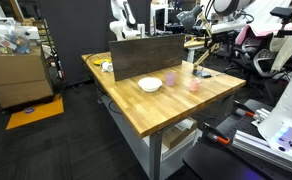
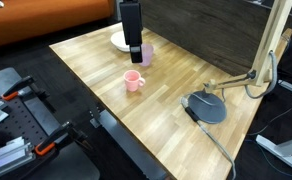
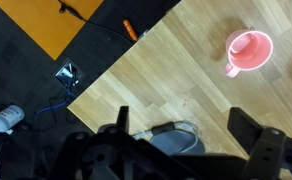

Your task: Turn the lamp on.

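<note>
**A:** Status. Where's the lamp?

**B:** The lamp [image 2: 274, 40] is at the far corner of the table [image 2: 91, 62], about 4 o'clock from the pink mug [image 2: 133, 81] in an exterior view. Its tan jointed arm runs up past the frame edge. The dark round lamp base [image 2: 206, 107] lies flat on the wood, and the cable [image 2: 214, 145] trails off toward 5 o'clock.

**A:** Gripper?

**B:** The gripper [image 2: 134, 57] hangs over the table at 12 o'clock of the mug, high above the lamp base. In the wrist view the gripper [image 3: 184, 125] has its fingers spread wide with nothing held.

**A:** How will the lamp handle?

**B:** My read is light and top-heavy, with a slim arm, several joints and a small base. If I push the arm it will likely fold or tip, so I wouldn't grab it at all. I can't make out the switch. A dark lump on the cable just beside the base may be it; otherwise I'd guess it's on the base. Either way I'd press straight down so the table takes the load, with no sideways shove.

**A:** Containers in the way?

**B:** The mug [image 3: 249, 50] looks empty from the wrist view. The white bowl [image 1: 150, 84] is at 11 o'clock of the mug and looks empty too. The light purple cup [image 2: 146, 53] is at 1 o'clock, well away from the gripper, and I can't tell what's in it. All three are away from the base.
</note>
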